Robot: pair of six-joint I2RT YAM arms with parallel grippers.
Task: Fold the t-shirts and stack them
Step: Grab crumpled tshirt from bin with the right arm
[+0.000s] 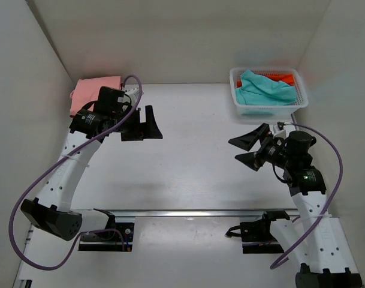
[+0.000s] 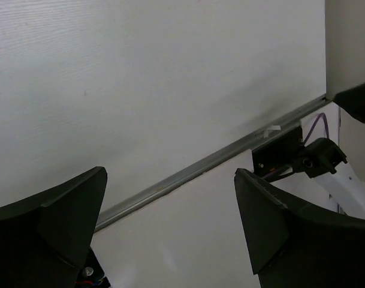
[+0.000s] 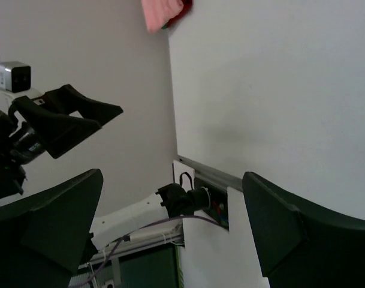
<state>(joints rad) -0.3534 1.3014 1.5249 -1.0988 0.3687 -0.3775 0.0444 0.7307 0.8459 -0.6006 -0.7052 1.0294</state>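
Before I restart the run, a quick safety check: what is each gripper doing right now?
Left gripper: open, holding nothing.
Right gripper: open, holding nothing.

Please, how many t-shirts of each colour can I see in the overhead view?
salmon pink t-shirt: 1
teal t-shirt: 1
orange t-shirt: 1
Total clearly visible: 3

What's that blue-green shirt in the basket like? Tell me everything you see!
The teal t-shirt is plain, soft-looking cloth, crumpled and unfolded, heaped in the white mesh basket at the far right corner of the table. It lies on an orange t-shirt that peeks out behind it.
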